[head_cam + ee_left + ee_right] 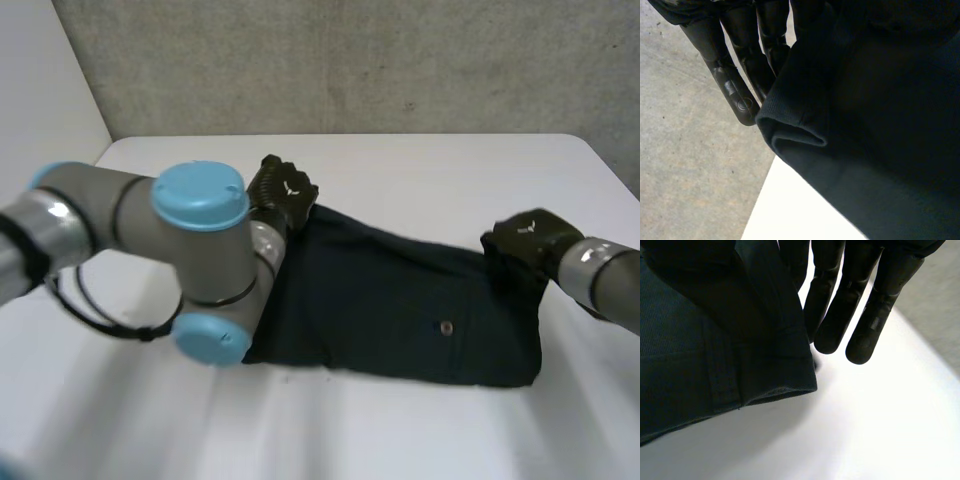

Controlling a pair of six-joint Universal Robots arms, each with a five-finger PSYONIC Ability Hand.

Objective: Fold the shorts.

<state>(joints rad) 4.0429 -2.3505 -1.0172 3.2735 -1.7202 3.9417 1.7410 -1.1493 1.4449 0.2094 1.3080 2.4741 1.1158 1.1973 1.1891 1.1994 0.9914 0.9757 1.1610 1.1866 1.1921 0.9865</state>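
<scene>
Dark navy shorts [400, 310] lie across the white table [400, 440], with a small button [446, 327] showing near the right end. My left hand [282, 192] is at the shorts' far left corner. In the left wrist view its fingers [735, 85] run straight behind a folded hem corner [790, 125] that stands off the table, pinched against them. My right hand [525, 245] is at the far right corner. There its fingers [870, 315] point down at the table beside the cloth [715, 360], whose edge is gripped under the thumb side.
My left arm's elbow [205, 270] hangs over the shorts' left end and hides it. A grey concrete wall [350, 60] stands behind the table's far edge. Bare tabletop runs along the near side.
</scene>
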